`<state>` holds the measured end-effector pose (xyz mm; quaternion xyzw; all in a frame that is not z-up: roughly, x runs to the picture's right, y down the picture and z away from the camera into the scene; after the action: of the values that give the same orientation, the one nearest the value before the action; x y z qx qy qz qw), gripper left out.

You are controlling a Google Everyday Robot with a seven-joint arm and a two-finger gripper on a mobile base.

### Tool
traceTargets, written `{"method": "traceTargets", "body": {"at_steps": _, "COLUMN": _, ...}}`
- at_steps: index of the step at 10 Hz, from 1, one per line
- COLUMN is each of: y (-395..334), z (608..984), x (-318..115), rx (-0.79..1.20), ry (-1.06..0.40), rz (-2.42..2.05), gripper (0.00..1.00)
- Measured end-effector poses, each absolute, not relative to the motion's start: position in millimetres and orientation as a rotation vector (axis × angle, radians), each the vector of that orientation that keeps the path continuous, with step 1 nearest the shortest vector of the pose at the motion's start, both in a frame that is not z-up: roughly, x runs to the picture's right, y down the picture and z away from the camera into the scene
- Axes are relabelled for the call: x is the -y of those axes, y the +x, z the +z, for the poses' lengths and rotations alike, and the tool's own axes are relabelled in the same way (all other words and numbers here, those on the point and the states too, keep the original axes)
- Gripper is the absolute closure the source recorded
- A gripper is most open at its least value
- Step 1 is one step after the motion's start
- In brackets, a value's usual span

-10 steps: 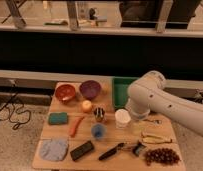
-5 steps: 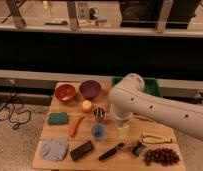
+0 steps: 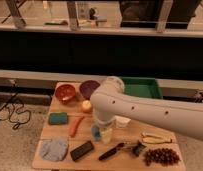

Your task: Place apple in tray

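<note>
Currently hovering gripper (image 3: pixel 103 134) low over mid table (image 3: pixel 70 109), jaws spread, nothing held, presumably staged for a top-down grab. Spotting apple (image 3: pixel 86 105) just up-left of it, beside purple bowl (image 3: pixel 89 88). Leaves carry to tray (image 3: pixel 145 89), back right, partly behind arm.

White arm (image 3: pixel 145 107) reaches left; gripper (image 3: pixel 104 131) hangs beneath its bend, fingers (image 3: pixel 108 133) apart.

Arm (image 3: pixel 145 112) over table (image 3: pixel 60 133) ctr, gripper (image 3: pixel 103 131) spread wide nr apple (image 3: pixel 86 105), green tray (image 3: pixel 145 93) behind
</note>
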<state>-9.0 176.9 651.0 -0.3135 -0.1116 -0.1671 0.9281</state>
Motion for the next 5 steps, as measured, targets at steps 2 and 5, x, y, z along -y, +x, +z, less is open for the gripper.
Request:
{"method": "traceTargets", "body": {"at_steps": 2, "y": -31, "z": 650, "x": -181, "rx": 0.252, "ry": -0.647, "rz": -0.369, "gripper": 0.2}}
{"method": "traceTargets", "body": {"at_steps": 5, "y": -38, "z": 652, "x": -181, "rx": 0.264, "ry": -0.664, "rz": -0.375, "gripper": 0.2}}
